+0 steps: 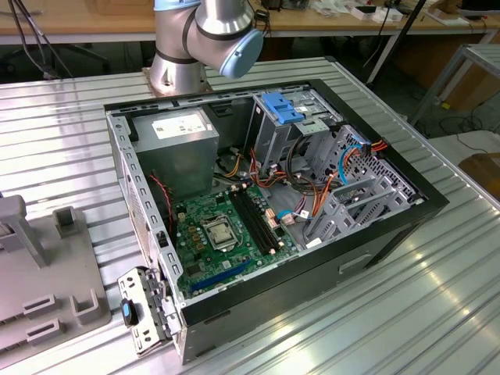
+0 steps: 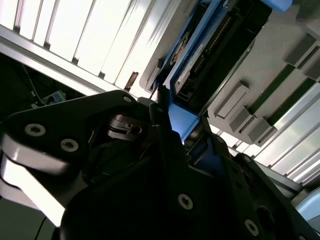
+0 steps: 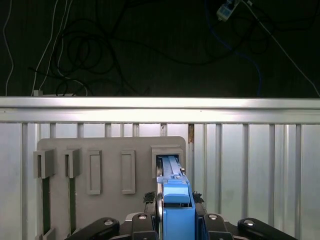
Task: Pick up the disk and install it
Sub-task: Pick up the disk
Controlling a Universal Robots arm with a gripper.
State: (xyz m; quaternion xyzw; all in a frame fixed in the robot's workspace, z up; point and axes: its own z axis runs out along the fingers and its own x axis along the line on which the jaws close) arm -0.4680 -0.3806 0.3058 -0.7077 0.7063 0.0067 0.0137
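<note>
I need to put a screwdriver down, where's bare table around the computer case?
Bare table flanks the computer case: on the exterior view's right, and left between grey holder and arm base. Inside the case is crowded.

Silver-grey tubular robot arm (image 1: 176, 55), rounded joint (image 1: 219, 23) with pale blue cap (image 1: 244, 48), matte black gripper (image 3: 177, 207) housing, angular plates, silver screws (image 2: 185, 201)

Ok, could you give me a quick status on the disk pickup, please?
Tool shut on the disk. Disk upright in a slot of the grey rack, not yet lifted out. No obstruction seen around it.
</note>
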